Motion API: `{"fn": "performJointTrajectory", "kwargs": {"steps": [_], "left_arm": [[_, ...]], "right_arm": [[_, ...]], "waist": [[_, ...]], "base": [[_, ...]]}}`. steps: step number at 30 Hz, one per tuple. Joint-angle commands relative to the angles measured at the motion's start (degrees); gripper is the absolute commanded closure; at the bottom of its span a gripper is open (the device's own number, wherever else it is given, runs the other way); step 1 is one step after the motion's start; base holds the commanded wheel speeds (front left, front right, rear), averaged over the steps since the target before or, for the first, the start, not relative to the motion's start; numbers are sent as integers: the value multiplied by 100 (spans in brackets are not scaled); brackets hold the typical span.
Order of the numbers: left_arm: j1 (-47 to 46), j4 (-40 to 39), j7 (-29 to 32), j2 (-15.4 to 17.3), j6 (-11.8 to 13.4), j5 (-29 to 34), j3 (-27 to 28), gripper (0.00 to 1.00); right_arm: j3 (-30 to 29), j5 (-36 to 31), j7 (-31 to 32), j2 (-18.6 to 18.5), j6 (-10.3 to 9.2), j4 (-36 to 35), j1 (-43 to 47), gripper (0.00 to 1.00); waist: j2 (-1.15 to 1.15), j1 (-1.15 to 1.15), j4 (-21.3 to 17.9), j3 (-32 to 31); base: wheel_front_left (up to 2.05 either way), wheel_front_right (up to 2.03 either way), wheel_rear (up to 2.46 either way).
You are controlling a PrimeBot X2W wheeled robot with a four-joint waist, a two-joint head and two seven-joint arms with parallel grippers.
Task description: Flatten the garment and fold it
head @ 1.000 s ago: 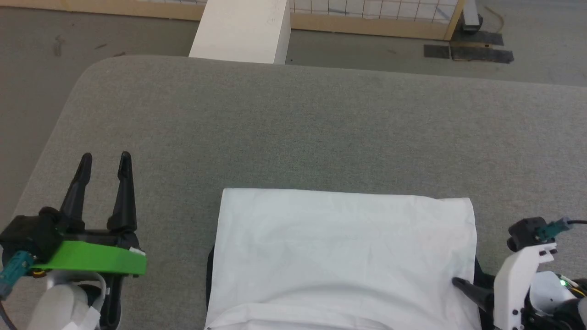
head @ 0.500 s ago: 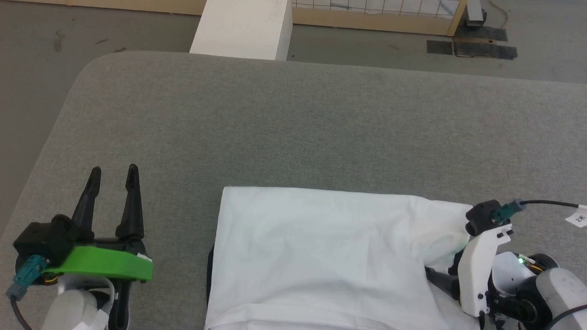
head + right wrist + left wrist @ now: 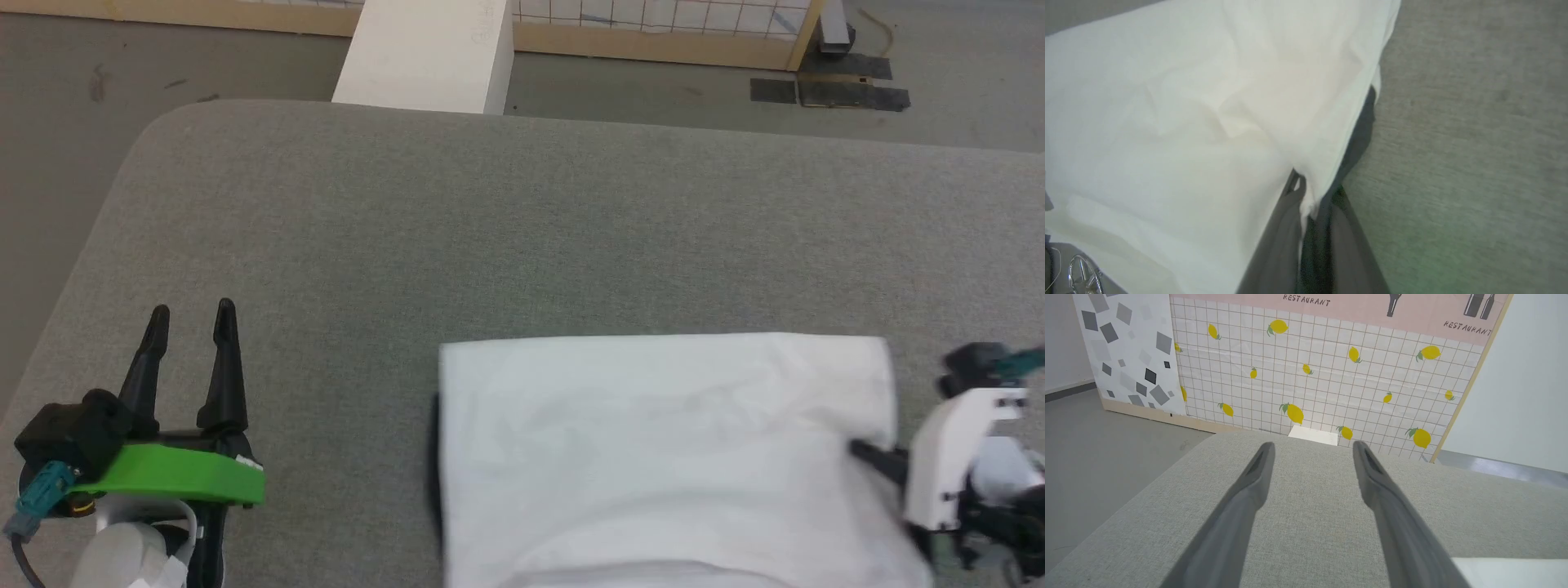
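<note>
Evidently garment point(image 3: 661, 441) is limp, light; right gripper point(image 3: 1310, 192) pinches its lower-right edge, I'd grip hems; left gripper point(image 3: 192, 314) gapes empty

Table point(image 3: 522, 229): bare grey cloth over far half & left side, wide free room there. The garment point(image 3: 661, 457) takes near-centre to right; lies low & flat, so passable over top. The left end effector point(image 3: 193, 309) is at near-left w/ fingers apart, well apart from garment, bare strip between. The right end effector point(image 3: 1312, 188) is clamped on garment's right edge & occupies that side. White block point(image 3: 424, 53) stands just behind far edge, lemon-print wall panel point(image 3: 1331, 375) beyond.
</note>
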Motion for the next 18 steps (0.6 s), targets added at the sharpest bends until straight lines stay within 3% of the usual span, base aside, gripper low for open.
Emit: {"fn": "performJointTrajectory", "kwargs": {"steps": [1, 4, 10, 14, 18], "left_arm": [[71, -3, -20, -12, -36, 21, 19, 0], [88, -7, -20, 1, -37, 9, 0, 0], [130, 6, -20, 31, -38, -23, -43, 0], [194, 28, -20, 13, -39, -48, -54, 0], [293, 42, -20, -10, -39, -39, -38, 0]], "right_arm": [[-355, -224, 73, -183, -61, 188, 174, 100], [-963, -674, 236, -250, -61, 309, 203, 100], [-1882, -1725, 894, -7, -61, 109, 233, 100], [-1845, -2135, 1526, 78, -61, -495, 266, 100], [-1408, -2294, 2254, -44, -61, -1489, 317, 100]], "waist": [[0, 0, -27, -10], [0, 0, -54, -9], [0, 0, -105, -83], [0, 0, -141, -186], [0, 0, -193, -334]], "base": [[0, 0, 0], [0, 0, 0], [0, 0, 0], [0, 0, 0], [0, 0, 0]]}}
